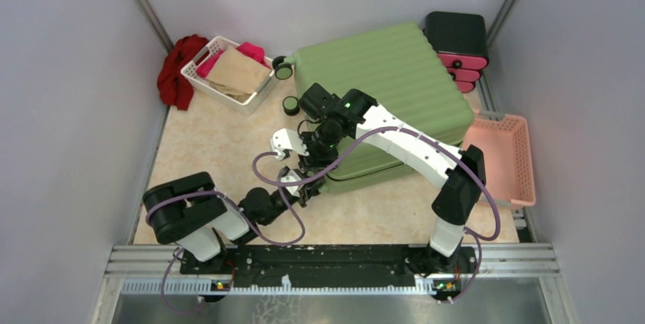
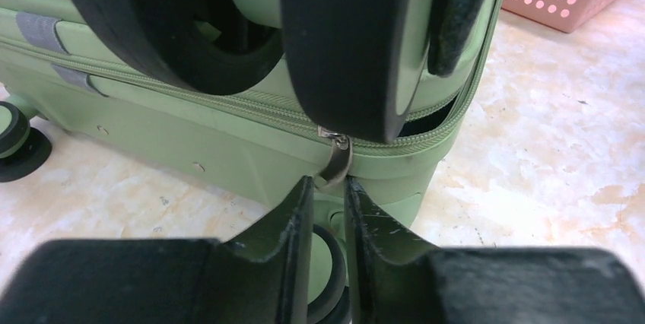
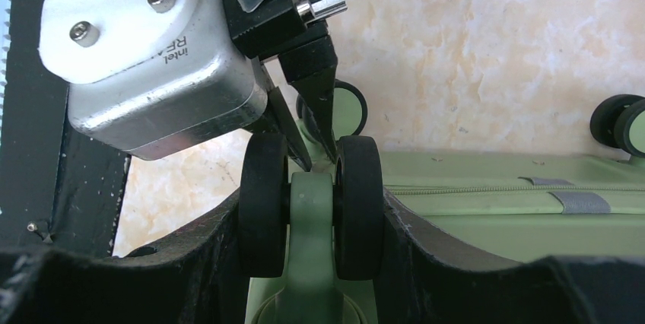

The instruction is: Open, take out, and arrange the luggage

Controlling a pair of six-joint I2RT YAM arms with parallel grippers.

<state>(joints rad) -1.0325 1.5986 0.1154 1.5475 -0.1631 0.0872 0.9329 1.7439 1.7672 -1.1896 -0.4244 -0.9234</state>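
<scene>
**Luggage flat on the surface, both end effectors at its near corner**

We see the luggage (image 1: 395, 81) lying flat on the surface (image 1: 213, 149), right of centre, ribbed green shell up and the lid down. A pink basket (image 1: 506, 157) sits just beside its right side. A black-and-pink drawer box (image 1: 458, 42) stands at its far right corner. A white basket (image 1: 232, 73) holding folded cloth sits to its far left, with a red garment (image 1: 179, 69) heaped beside it.

Both arms meet at the near-left corner of the luggage. The right end effector (image 3: 312, 210) is about half open and straddles a corner wheel (image 3: 357, 202). Its fingers press against the outer faces of the twin black tyres, so we read it as gripping that wheel.

The left end effector (image 2: 328, 187) sits lower, level with the zipper seam (image 2: 190, 92). Its fingers stand close together with only a narrow gap between them. The metal zipper pull (image 2: 338, 160) hangs down into that gap. We cannot tell whether the fingers pinch the pull or only flank it.

To the right of the pull, at the corner, the seam is parted and shows a dark slit between the two shells. To the left of it the seam looks shut.
</scene>
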